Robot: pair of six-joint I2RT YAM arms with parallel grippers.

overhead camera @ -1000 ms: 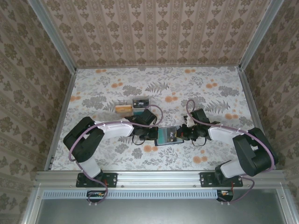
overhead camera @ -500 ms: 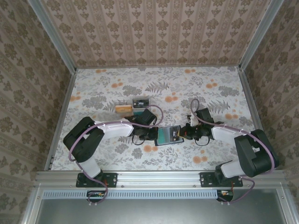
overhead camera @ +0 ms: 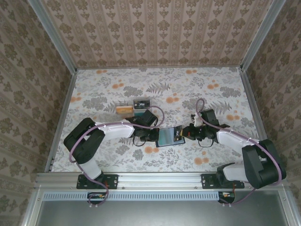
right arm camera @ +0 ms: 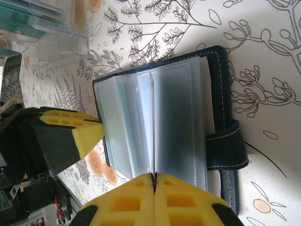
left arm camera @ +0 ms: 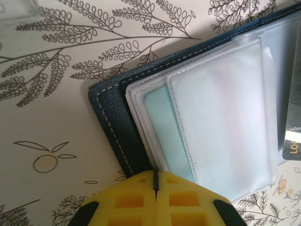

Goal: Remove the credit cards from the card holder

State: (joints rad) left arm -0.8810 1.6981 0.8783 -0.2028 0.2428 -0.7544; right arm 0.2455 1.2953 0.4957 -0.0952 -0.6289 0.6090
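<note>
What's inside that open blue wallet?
The wallet holds cloudy plastic sleeves; a pale teal card shows through one. Whatever the other sleeves hold is covered.

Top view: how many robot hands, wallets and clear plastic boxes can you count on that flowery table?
robot hands: 2, the left hand and the right hand
card holder (the wallet): 1
clear plastic box: 1
Total: 4
</note>
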